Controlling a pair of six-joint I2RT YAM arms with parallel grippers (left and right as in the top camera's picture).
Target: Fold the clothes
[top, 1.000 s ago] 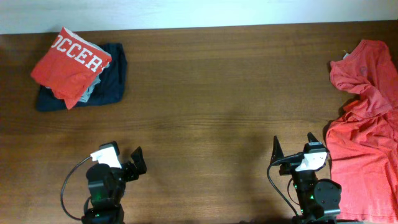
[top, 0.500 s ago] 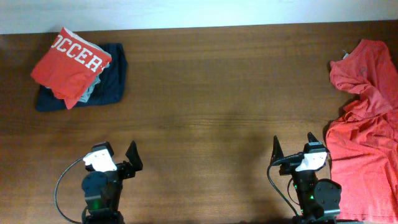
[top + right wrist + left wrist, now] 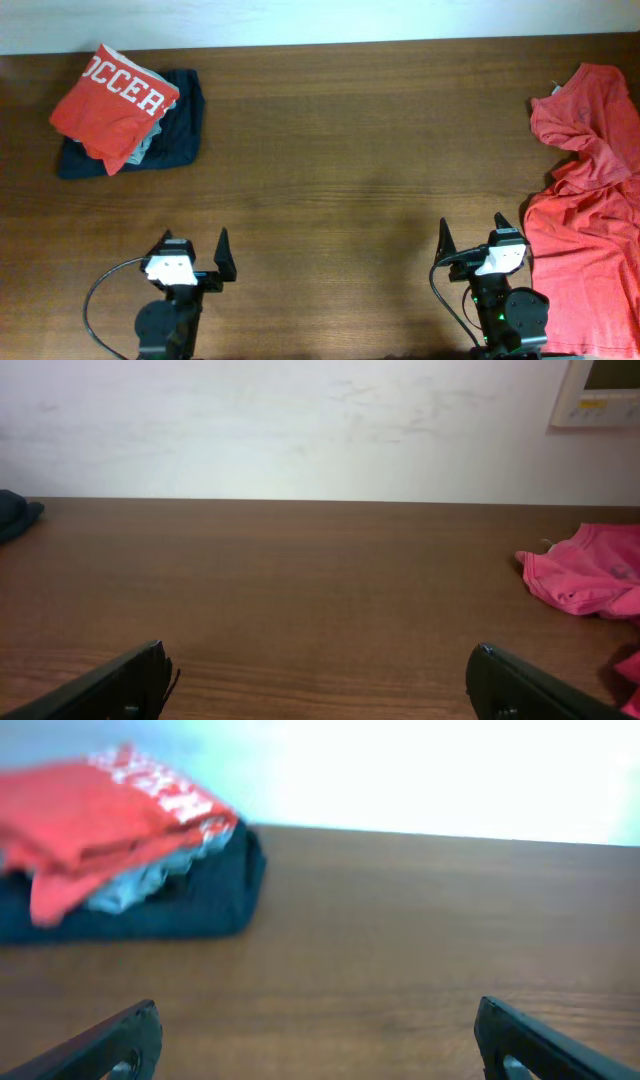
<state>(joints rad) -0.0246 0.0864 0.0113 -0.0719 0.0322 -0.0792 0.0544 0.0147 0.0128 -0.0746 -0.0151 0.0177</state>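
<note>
The left tool (image 3: 193,250) has been swung straight to twelve o'clock; it and the right tool (image 3: 471,235) are held apart, empty. The red T-shirt (image 3: 112,100) is laid folded at ten o'clock; the coral T-shirt (image 3: 585,200), crumpled at three, is probably next.

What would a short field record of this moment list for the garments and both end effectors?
folded stack: red T-shirt with white lettering, lying on a dark navy garment, far left of the table
unfolded: coral T-shirt, crumpled at the right edge
left end effector: open, empty, at the near edge
right end effector: open, empty, beside the coral T-shirt
</note>
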